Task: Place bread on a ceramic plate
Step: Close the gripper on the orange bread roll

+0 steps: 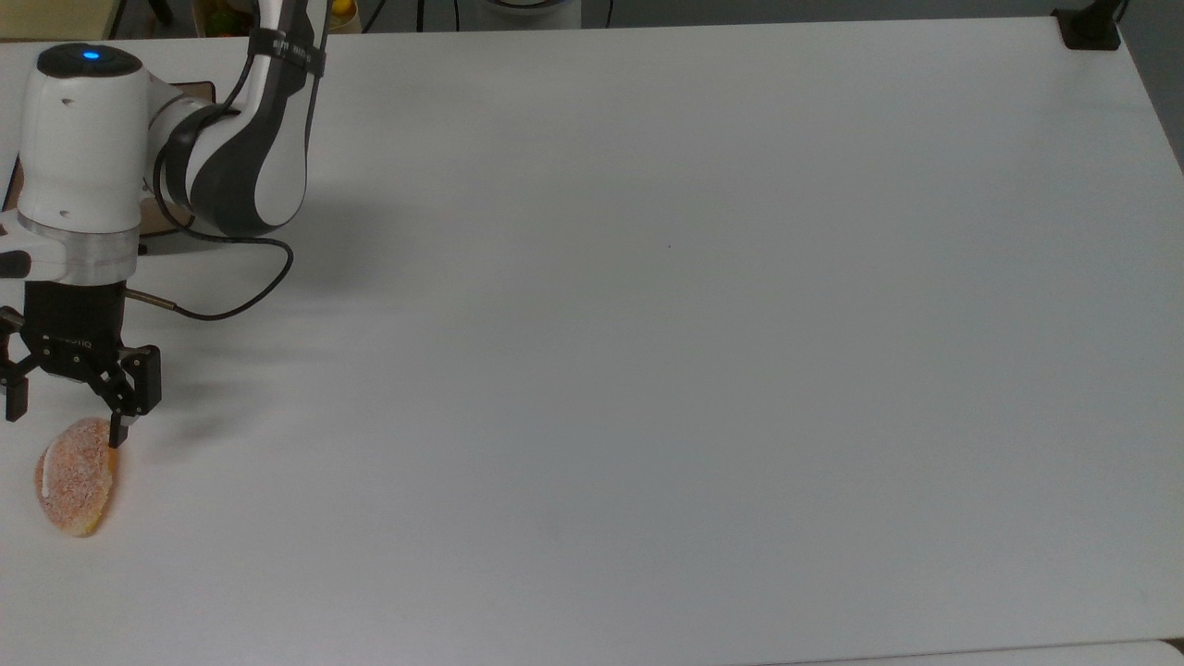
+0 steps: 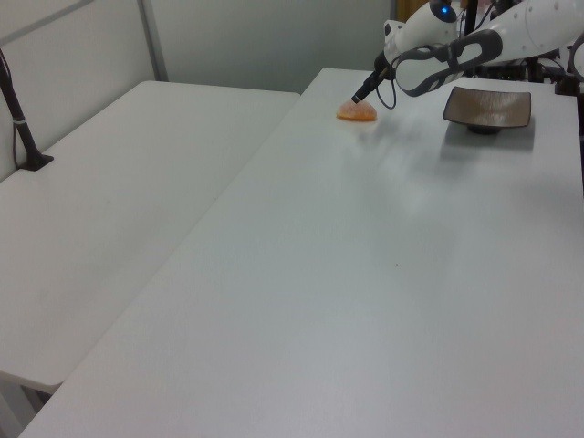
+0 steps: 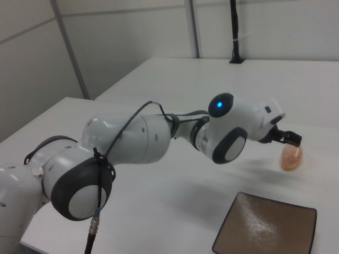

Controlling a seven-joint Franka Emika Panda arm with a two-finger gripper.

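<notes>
With the claw (image 1: 63, 425) spread wide at the near end of the bread (image 1: 77, 477), an off-centre close could nudge the bun across the table (image 1: 647, 324)

White-and-grey arm (image 1: 242, 139), blue light (image 1: 90, 55), black cable (image 1: 236, 301), black gripper (image 1: 65, 425).

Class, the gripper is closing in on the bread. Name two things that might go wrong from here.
1. The open gripper sits off the bread's middle, one fingertip over its edge; descending may push the bread away.
2. The bread lies near the left edge of the top view; a nudge might knock it out of that view.
</notes>
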